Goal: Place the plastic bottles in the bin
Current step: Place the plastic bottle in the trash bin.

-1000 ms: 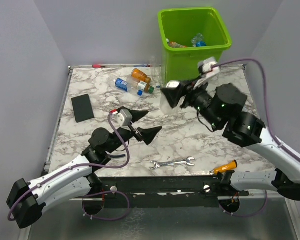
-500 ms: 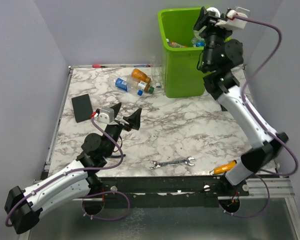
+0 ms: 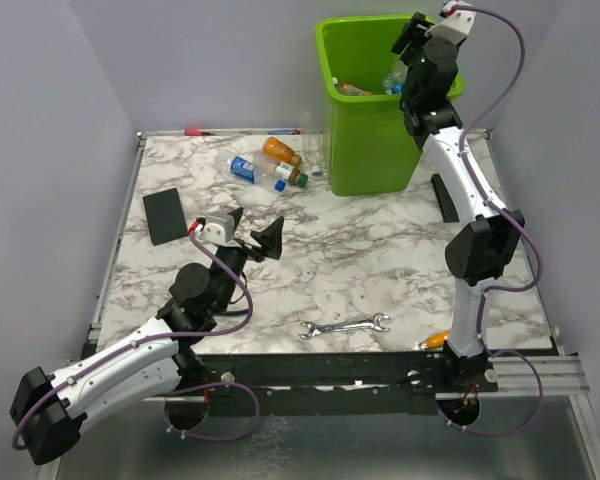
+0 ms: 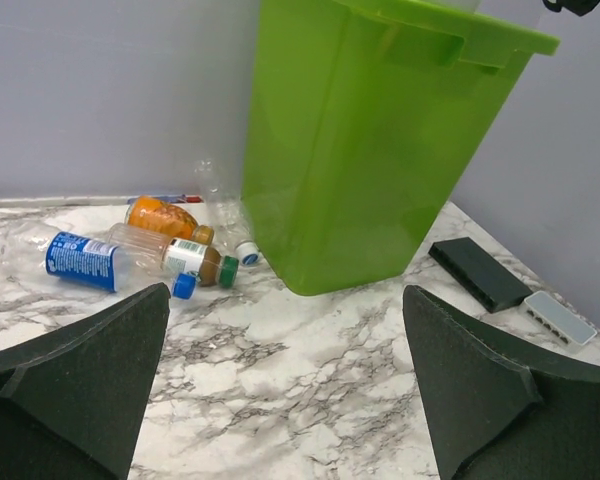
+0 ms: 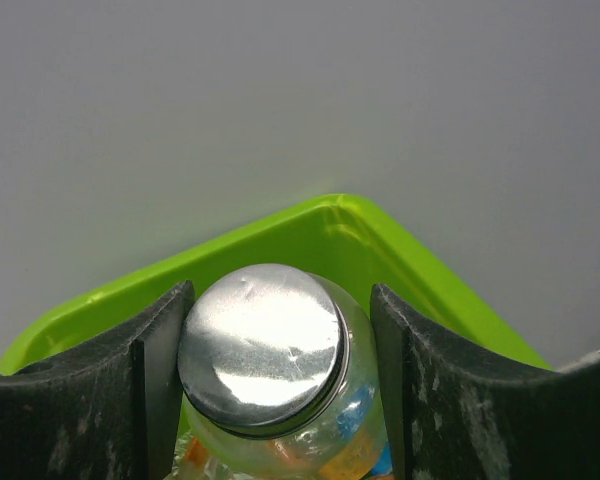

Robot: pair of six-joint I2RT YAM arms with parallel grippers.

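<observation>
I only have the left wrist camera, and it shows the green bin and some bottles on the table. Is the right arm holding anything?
Observer: Yes. The right wrist view shows the right jaws shut on a clear bottle, its silvery round end facing the camera.
Operator: Where is that relative to the bin?
Observer: In the top view, the right jaws hang above the open top of the bin, toward its right side.
Operator: Is anything inside the bin?
Observer: At least two bottles: an orange bottle and a crumpled bottle with a blue label.
</observation>
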